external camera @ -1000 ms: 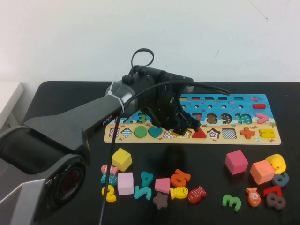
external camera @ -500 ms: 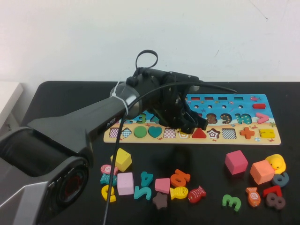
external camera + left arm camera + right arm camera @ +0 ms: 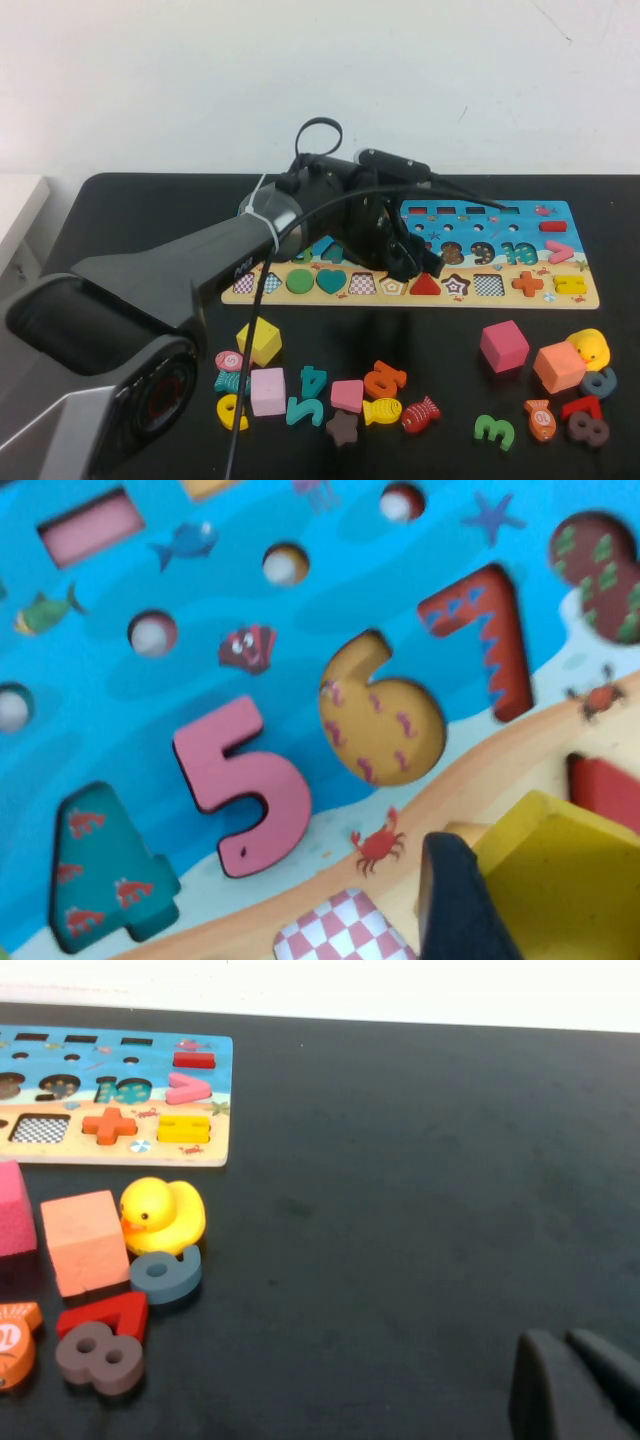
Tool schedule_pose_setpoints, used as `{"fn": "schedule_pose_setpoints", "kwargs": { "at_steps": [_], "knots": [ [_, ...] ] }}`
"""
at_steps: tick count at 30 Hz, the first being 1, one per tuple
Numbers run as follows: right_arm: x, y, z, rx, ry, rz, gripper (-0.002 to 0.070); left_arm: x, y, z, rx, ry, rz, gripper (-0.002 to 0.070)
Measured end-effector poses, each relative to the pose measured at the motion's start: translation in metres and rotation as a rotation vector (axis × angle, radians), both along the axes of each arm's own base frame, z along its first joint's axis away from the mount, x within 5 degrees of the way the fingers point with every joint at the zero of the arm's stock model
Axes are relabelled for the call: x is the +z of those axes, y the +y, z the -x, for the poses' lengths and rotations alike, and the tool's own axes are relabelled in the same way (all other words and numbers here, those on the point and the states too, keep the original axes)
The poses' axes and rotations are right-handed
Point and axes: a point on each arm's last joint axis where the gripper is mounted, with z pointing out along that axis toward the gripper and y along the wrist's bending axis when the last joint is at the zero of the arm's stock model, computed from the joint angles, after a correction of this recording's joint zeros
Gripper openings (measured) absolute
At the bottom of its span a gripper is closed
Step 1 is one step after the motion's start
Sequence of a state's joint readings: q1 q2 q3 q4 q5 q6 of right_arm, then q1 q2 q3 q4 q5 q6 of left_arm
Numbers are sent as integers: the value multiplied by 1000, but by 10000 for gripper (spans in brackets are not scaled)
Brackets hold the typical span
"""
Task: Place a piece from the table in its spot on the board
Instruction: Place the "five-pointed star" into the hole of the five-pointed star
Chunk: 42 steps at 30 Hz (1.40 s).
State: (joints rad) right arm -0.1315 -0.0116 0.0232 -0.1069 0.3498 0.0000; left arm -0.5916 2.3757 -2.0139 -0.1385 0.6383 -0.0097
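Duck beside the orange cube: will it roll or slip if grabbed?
Duck looks rounded, glossy: probably slips in a pinch and rocks. It seems to touch the cube, so pushing likely shifts both. Left gripper is over the board, right gripper over bare table.

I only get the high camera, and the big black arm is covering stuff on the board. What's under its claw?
Observer: The left wrist camera shows a yellow piece right at the left gripper, low over the board's sandy row.
Operator: Are any numbers in under there?
Observer: A pink 5 is seated. The 6 hole beside it is unfilled.
Operator: Where's the other claw? I can't see it.
Observer: The right gripper is shut, hanging over the black table, off to the side of the yellow duck.
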Motion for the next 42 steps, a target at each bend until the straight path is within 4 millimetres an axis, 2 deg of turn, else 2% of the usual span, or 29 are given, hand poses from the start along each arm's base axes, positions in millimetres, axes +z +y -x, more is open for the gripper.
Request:
{"fn": "schedule_pose_setpoints", "kwargs": {
  "at_steps": [5,33,39,42],
  "knots": [
    [0,0,0,0,0,0,19,-22,-1,-1,-2,32,-27,312],
    [0,0,0,0,0,0,19,-20,-1,-1,47,85,-17,313],
    [0,0,0,0,0,0,18,-18,-1,0,47,118,-31,407],
    [0,0,0,0,0,0,19,-15,-2,-2,40,126,-45,427]
  ]
}}
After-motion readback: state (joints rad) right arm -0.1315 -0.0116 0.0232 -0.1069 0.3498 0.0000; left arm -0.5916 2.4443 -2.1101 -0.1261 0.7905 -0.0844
